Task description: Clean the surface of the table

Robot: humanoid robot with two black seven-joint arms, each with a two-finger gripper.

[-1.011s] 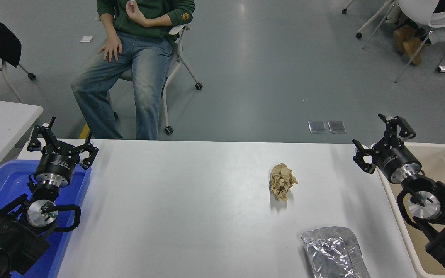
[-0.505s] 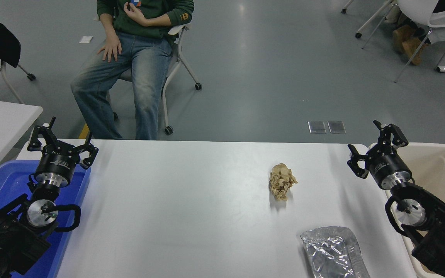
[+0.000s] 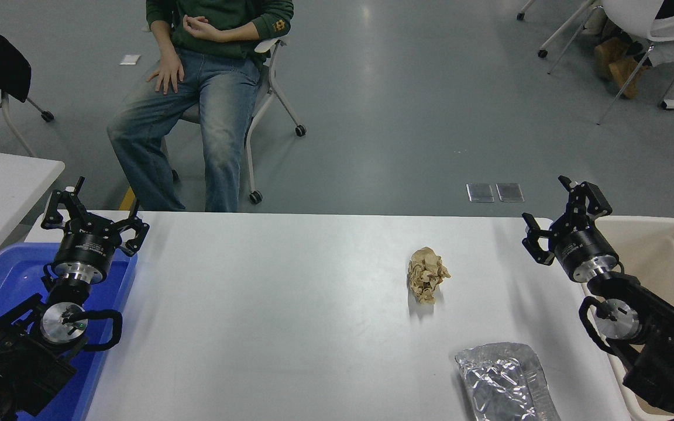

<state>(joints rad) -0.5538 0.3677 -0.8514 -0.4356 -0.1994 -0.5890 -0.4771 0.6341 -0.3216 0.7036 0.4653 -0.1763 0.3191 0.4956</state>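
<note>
On the table surface (image 3: 290,316), a crumpled brown paper wad (image 3: 427,273) lies right of centre, a foil pouch (image 3: 504,380) nearer. Both are judged light and crushable, best pinched across the middle. The right gripper (image 3: 559,222) is held wide open, empty; the left gripper (image 3: 94,213) is parked, likewise.

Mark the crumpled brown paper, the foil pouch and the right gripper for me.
crumpled brown paper (image 3: 427,275), head view, middle of the wad.
foil pouch (image 3: 504,383), head view, centre of its silver face.
right gripper (image 3: 560,219), head view, midway between its open fingers.
</note>
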